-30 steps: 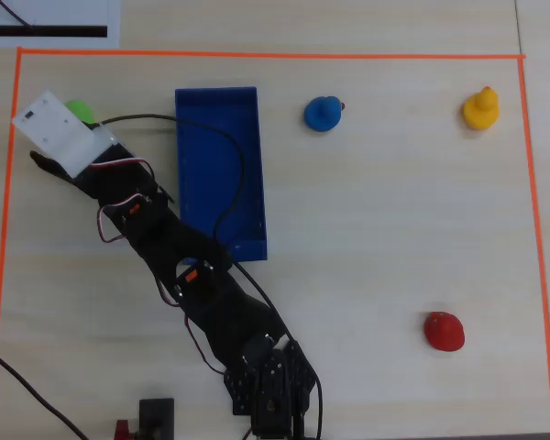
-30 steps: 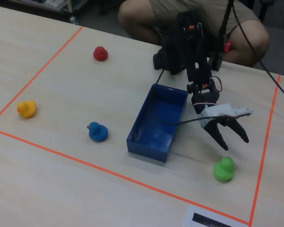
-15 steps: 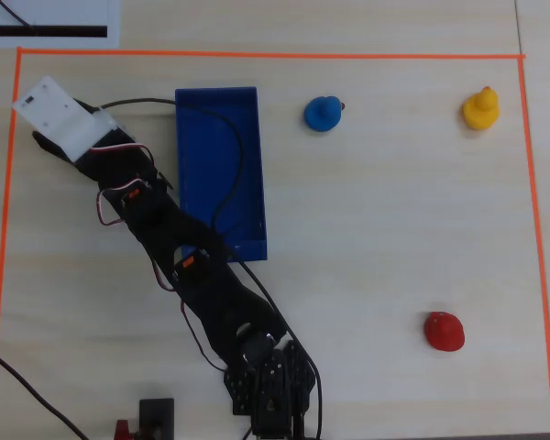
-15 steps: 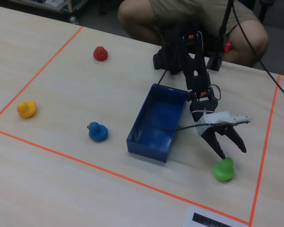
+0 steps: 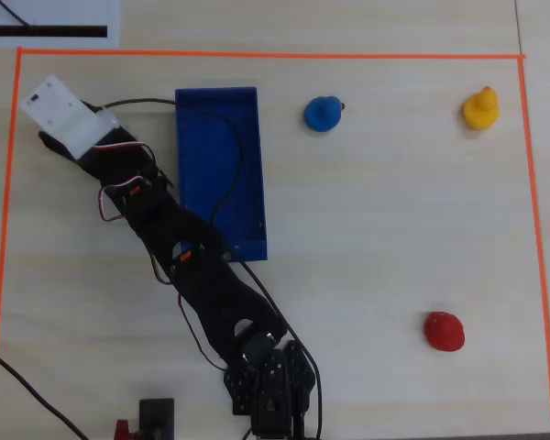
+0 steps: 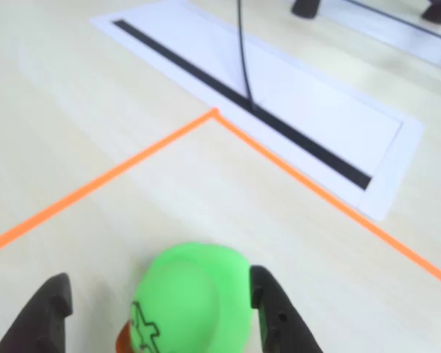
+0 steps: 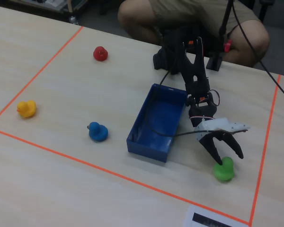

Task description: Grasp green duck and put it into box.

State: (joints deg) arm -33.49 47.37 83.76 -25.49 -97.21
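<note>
Centrally in the wrist view, the green duck (image 6: 195, 301) sits on the pale wooden table (image 6: 73, 110) between the two dark fingers (image 6: 279, 316) of the gripper (image 6: 162, 312). The right-hand finger in that view lies just beside the duck's body; the left-hand finger stands apart from it, so the jaws are spread wide around the duck and have not closed on it. Whether either finger touches the duck cannot be told.

From the fixed view, the gripper (image 7: 225, 158) points nearly level with its fingers straddling the top of the green duck (image 7: 224, 170), which rests on the table inside the orange tape border (image 7: 109, 172), near a corner of it. The box (image 7: 157, 124), a long dark blue tray, lies just beside the arm (image 7: 195, 80) and near the duck, with a black cable (image 7: 180, 134) running over its wall.

Seen from overhead, the white block of the arm (image 5: 66, 117) covers the duck entirely; the box (image 5: 222, 165) lies to its right. Well apart on the table stand a blue duck (image 5: 322, 114), a yellow duck (image 5: 480, 109) and a red duck (image 5: 443, 331).
</note>
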